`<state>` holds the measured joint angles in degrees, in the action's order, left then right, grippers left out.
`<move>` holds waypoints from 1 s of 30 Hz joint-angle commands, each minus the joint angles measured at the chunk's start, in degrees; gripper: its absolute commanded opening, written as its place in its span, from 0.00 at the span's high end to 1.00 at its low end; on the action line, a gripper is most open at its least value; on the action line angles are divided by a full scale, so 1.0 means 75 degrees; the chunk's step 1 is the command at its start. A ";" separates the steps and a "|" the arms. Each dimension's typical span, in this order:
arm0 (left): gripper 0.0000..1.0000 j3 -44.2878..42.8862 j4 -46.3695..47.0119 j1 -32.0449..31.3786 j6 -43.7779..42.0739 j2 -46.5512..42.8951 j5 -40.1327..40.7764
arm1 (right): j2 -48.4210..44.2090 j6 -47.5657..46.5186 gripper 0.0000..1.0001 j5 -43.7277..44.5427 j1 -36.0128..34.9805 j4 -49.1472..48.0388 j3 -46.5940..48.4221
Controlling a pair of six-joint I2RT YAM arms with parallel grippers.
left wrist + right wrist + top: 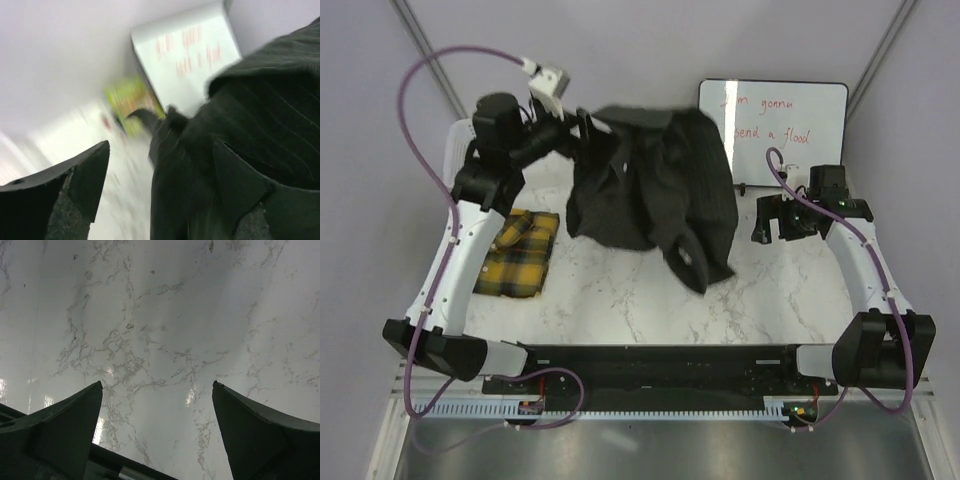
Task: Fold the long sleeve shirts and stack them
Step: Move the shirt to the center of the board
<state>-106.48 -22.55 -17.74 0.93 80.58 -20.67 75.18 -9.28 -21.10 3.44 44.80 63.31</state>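
Note:
The dark pinstriped shirt (655,190) is bunched and partly raised at the back middle of the table, one sleeve trailing toward the front. My left gripper (582,128) is at its upper left edge. In the left wrist view, which is blurred, the jaws of my left gripper (160,150) stand wide apart. The dark shirt (250,115) lies against the right finger (240,195) and fills the right half of the gap. The yellow-and-black plaid shirt (518,252) lies folded at the left. My right gripper (775,222) (157,385) is open and empty over bare marble.
A whiteboard (775,120) with red writing stands at the back right, also in the left wrist view (190,55). A white mesh basket (452,150) sits at the back left behind the left arm. The marble table (620,300) shows in front of the shirts.

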 commanded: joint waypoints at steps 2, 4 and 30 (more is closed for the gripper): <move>0.00 0.4512 -0.0076 0.1541 0.0802 -0.1189 -0.2900 | -0.0227 -0.1034 0.02 -0.0103 0.0571 0.0809 0.0745; 0.01 0.5452 -0.0436 0.2118 0.0219 -0.1438 -0.3268 | -0.0168 -0.1863 0.02 -0.0396 0.0725 0.1220 0.0851; 0.14 0.5913 0.0147 -0.1536 -0.4097 0.1079 -0.1406 | 0.2959 -0.0403 0.23 -0.1309 -0.1725 0.0109 -0.0555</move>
<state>-57.76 -26.94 -25.54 -26.96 84.18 -35.97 94.56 -15.11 -28.03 -8.97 49.25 59.22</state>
